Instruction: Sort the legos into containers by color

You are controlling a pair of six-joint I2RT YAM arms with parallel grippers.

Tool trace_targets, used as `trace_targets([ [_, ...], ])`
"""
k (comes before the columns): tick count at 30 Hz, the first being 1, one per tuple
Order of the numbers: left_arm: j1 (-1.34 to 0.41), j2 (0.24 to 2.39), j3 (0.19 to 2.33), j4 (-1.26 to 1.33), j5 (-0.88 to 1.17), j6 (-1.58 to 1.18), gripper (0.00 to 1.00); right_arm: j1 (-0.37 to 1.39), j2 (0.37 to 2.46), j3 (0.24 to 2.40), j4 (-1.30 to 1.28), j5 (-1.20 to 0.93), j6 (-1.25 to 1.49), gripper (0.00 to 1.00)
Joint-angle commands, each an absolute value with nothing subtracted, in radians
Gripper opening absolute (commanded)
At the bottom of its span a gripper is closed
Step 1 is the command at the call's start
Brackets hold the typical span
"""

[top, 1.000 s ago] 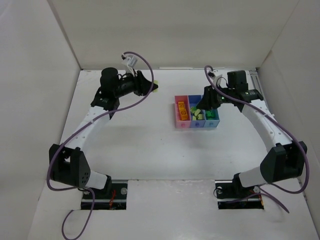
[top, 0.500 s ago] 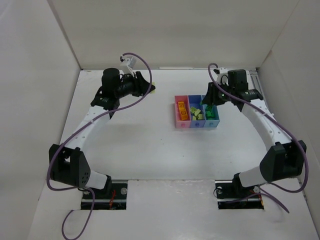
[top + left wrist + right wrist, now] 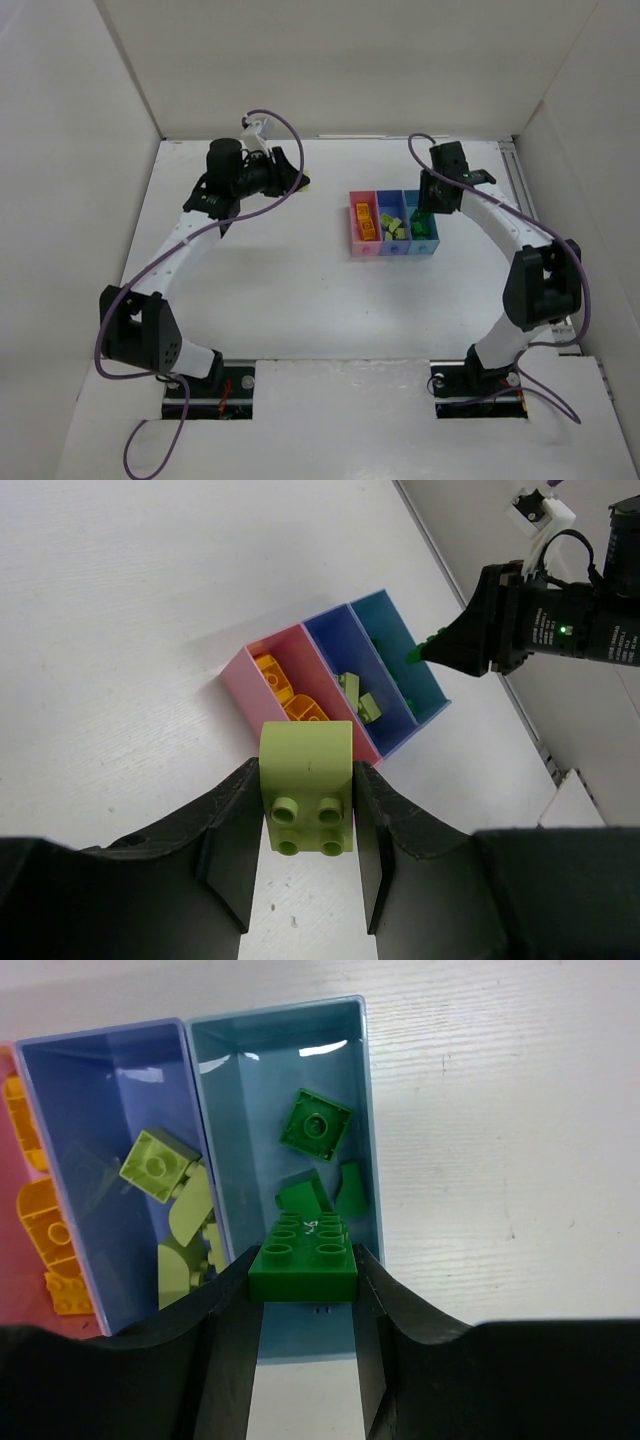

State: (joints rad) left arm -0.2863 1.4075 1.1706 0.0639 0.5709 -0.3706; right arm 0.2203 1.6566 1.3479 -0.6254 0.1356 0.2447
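Right arm (image 3: 492, 216) has folded in since a second ago: the elbow sits closer to the bins and the wrist has swung round above the row's right end. Left arm barely shifted.

Top view: right gripper (image 3: 421, 212) over the light blue bin (image 3: 424, 248). Left gripper (image 3: 297, 181) is well apart from the row, left of the pink bin (image 3: 364, 247).

Left wrist view: jaws pinch a pale yellow-green brick (image 3: 305, 770) squarely between the fingers, with its studs facing the camera.

Right wrist view: jaws clamp a dark green brick (image 3: 303, 1258) by its sides, studs up, over the near end of the light blue bin. Loose dark green pieces (image 3: 315, 1125) lie inside that bin. Pale pieces (image 3: 155, 1165) lie in the blue-purple bin (image 3: 100, 1090), and orange pieces (image 3: 45, 1220) in the pink one.
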Motion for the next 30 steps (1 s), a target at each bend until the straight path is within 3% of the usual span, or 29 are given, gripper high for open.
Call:
trace_targets([
  [1,-0.287,1.411,1.195,0.058,0.563,-0.377,0.00,0.238,1.664,1.407,-0.658,0.253,0.302,0.10],
  [6,-0.287,1.430,1.218,0.037,0.563,-0.368,0.00,0.258,1.675,1.417,-0.667,0.262,0.302,0.25],
  [7,-0.287,1.439,1.218,0.028,0.563,-0.368,0.00,0.258,1.675,1.417,-0.667,0.262,0.302,0.37],
  [9,-0.287,1.439,1.227,0.028,0.563,-0.368,0.00,0.258,1.675,1.427,-0.676,0.262,0.302,0.44],
  [10,-0.287,1.439,1.227,0.028,0.563,-0.368,0.00,0.267,1.675,1.427,-0.676,0.262,0.302,0.52],
  [12,-0.287,1.439,1.227,0.018,0.554,-0.368,0.00,0.267,1.675,1.427,-0.676,0.262,0.302,0.56],
  [14,-0.287,1.439,1.227,0.018,0.554,-0.368,0.00,0.267,1.675,1.436,-0.676,0.262,0.302,0.70],
  [20,-0.296,1.448,1.227,0.009,0.554,-0.368,0.00,0.311,1.634,1.445,-0.676,0.282,0.284,0.82],
  [21,-0.296,1.448,1.227,0.009,0.545,-0.368,0.00,0.311,1.622,1.445,-0.676,0.282,0.284,0.91],
  [30,-0.360,1.489,1.270,-0.011,0.512,-0.339,0.00,0.290,1.529,1.398,-0.655,0.282,0.273,1.00],
])
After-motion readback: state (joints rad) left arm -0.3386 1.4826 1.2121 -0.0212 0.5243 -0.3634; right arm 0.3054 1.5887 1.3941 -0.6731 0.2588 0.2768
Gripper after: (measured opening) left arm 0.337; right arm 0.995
